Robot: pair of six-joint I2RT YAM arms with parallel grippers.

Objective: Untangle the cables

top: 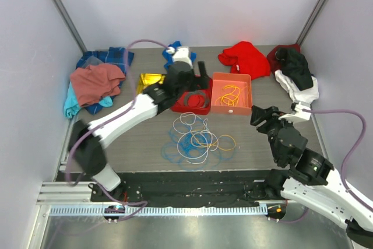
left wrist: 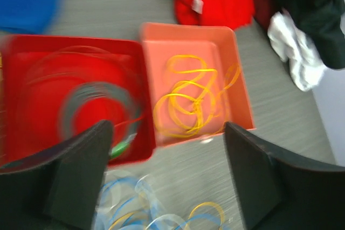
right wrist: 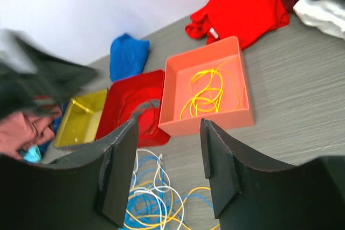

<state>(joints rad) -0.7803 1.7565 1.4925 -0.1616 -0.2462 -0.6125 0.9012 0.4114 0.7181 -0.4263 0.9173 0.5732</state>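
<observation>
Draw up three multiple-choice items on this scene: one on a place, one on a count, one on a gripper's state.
1. Where does the lone yellow cable lie?
A) in the orange tray
B) in a glass jar
C) on a plate

2. How many trays stand in the row?
A) two
B) three
C) five

3. How does the left gripper stand?
A) shut on a cable
B) open and empty
C) shut on a cloth

Answers:
1 A: its loops lie inside the orange walls, apart from the tangle.
2 B: the yellow tray, red tray and orange tray sit side by side.
3 B: its fingers stand wide apart with nothing between them.
</observation>
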